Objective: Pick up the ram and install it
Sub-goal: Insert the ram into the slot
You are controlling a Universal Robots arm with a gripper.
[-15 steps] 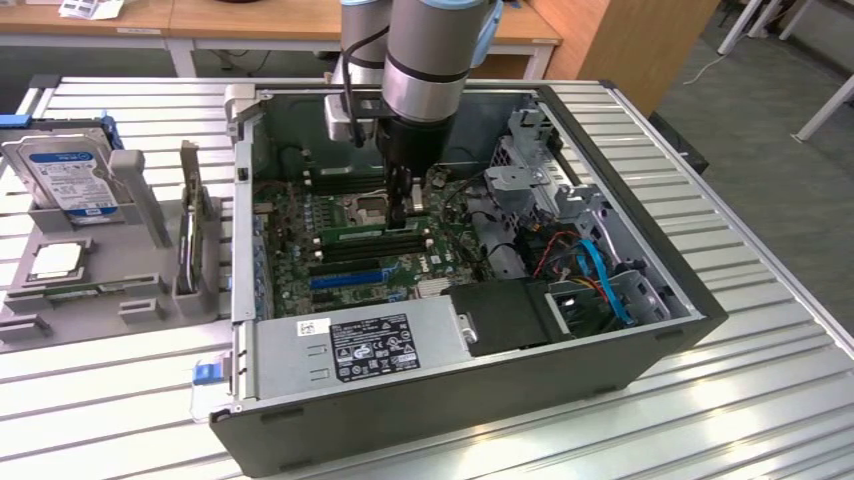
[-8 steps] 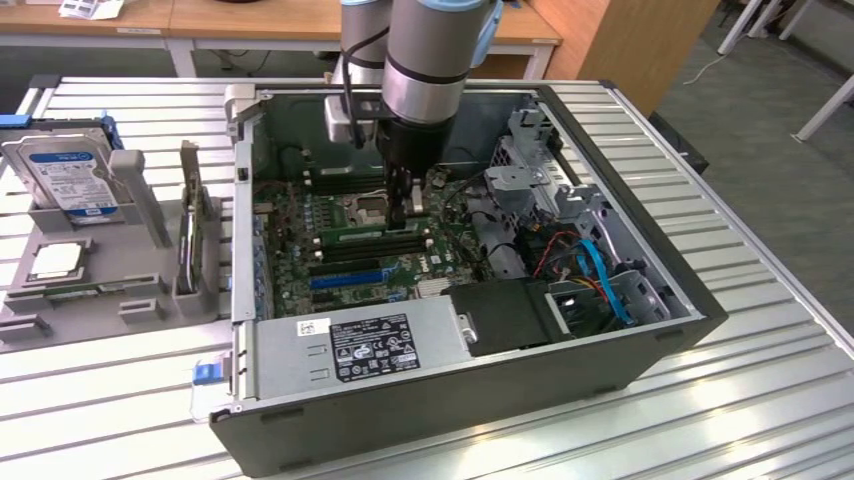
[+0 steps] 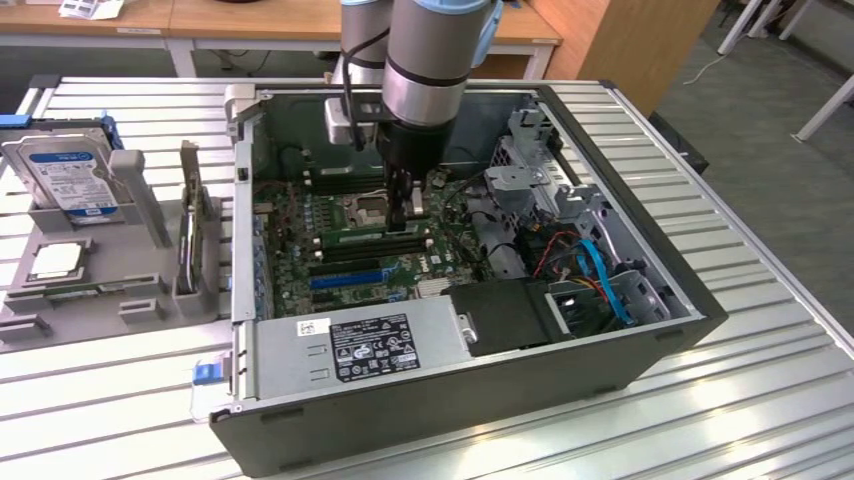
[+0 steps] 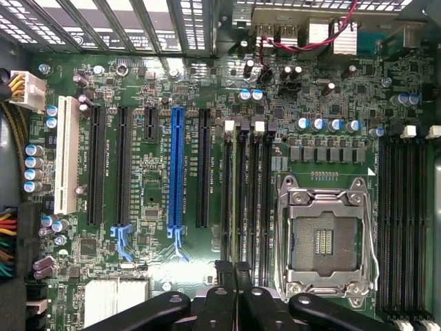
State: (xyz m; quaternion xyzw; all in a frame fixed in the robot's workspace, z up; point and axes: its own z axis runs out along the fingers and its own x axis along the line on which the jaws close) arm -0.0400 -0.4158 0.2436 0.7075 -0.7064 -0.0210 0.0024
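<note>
The arm reaches straight down into the open computer case (image 3: 694, 310), which lies on its side on the slatted metal surface (image 3: 120, 385). The pincer (image 3: 408, 208) hangs low over the motherboard (image 3: 300, 225), just beside the empty processor socket (image 3: 367, 210).

In the wrist view the pincer (image 4: 233, 272) has its two dark fingers (image 4: 222, 276) pressed close together, with a bare sliver between them. The ram (image 4: 234, 200) shows edge-on as a thin green line that runs along one of the long black memory slots, between the socket (image 4: 324, 241) and the blue expansion slot (image 4: 177, 172), and straight into that sliver. The fingers appear to be pinching its upper edge, though the contact itself is hidden by them.

From the exterior view the ram (image 3: 378, 238) is a narrow green strip standing upright in the bank of slots directly under the pincer. I cannot tell whether it is pushed fully home.

Outside the case, toward the exterior view's left, a grey holder (image 3: 80, 300) carries a hard drive (image 3: 67, 175) with a blue label, standing on edge, and an expansion card (image 3: 194, 225) stands upright just beside the case wall. The power supply (image 3: 360, 345) fills the near corner of the case.
</note>
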